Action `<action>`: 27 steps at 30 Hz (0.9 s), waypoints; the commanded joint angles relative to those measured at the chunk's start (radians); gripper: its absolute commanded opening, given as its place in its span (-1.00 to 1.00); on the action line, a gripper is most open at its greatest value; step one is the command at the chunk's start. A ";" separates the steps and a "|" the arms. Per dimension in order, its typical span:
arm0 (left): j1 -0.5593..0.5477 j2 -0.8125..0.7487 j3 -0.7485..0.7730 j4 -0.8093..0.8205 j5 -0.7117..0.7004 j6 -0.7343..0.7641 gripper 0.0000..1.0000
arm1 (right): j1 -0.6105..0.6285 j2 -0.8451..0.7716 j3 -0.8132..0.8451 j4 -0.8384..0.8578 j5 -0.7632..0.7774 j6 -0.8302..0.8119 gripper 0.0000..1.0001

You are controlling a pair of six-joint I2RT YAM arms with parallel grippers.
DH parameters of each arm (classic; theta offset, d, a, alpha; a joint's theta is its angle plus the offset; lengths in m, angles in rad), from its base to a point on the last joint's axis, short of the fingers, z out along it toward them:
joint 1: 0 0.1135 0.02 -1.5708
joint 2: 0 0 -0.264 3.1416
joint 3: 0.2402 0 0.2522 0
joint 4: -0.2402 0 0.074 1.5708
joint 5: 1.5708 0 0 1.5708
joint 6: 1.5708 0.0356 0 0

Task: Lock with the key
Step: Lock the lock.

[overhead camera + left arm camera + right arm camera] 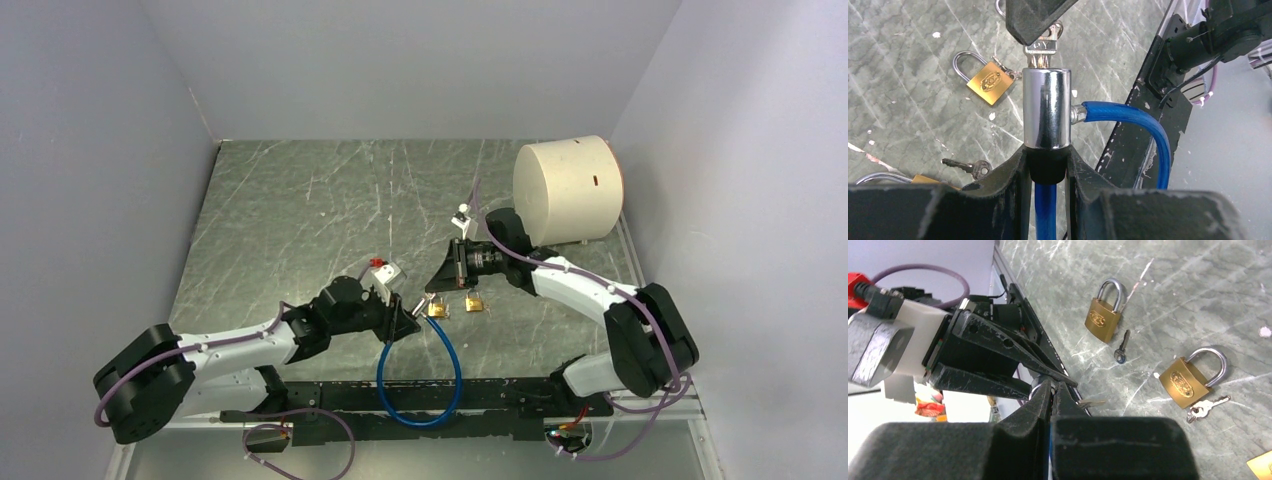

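Left gripper (1047, 160): jaws part closed, pinching the black collar of the cable lock (1046, 107) just below its chrome barrel. The barrel is held upright in the left wrist view.

Right gripper (1052, 390): jaws pressed together on the head of the key (1040, 47), whose blade sits in the top end of the barrel.

The lock is held above the desk (300, 200), midway across and set back from its near edge. Its blue cable (420, 400) loops over the black rail (500, 395) there.

Three brass padlocks (1103, 317) (1184, 381) lie just beside the grippers, with a loose key (1120, 347) and a keyring (1205, 407) close by.

A white drum (568, 190) lies on its side in the far right corner; its contents cannot be seen.

The surface is grey-green marbled and scratched. Plain white walls stand on three sides.
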 commanded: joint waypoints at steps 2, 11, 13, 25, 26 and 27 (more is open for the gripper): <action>0.029 -0.014 -0.020 0.166 0.056 -0.038 -0.95 | 0.005 -0.071 -0.007 0.120 -0.137 -0.057 -1.00; 0.064 -0.034 -0.026 0.149 0.107 -0.031 -0.95 | -0.015 -0.145 -0.029 0.169 -0.115 -0.054 -1.00; 0.068 -0.045 -0.029 0.133 0.113 -0.026 -0.95 | -0.027 -0.157 -0.030 0.170 -0.109 -0.054 -1.00; 0.073 -0.103 -0.004 0.012 0.093 0.023 -0.95 | -0.085 -0.174 0.048 0.021 -0.024 -0.072 -1.00; 0.073 -0.104 -0.003 0.010 0.093 0.024 -0.95 | -0.085 -0.174 0.050 0.022 -0.016 -0.064 -1.00; 0.073 -0.106 -0.001 0.008 0.093 0.025 -0.95 | -0.087 -0.176 0.054 0.017 0.004 -0.060 -1.00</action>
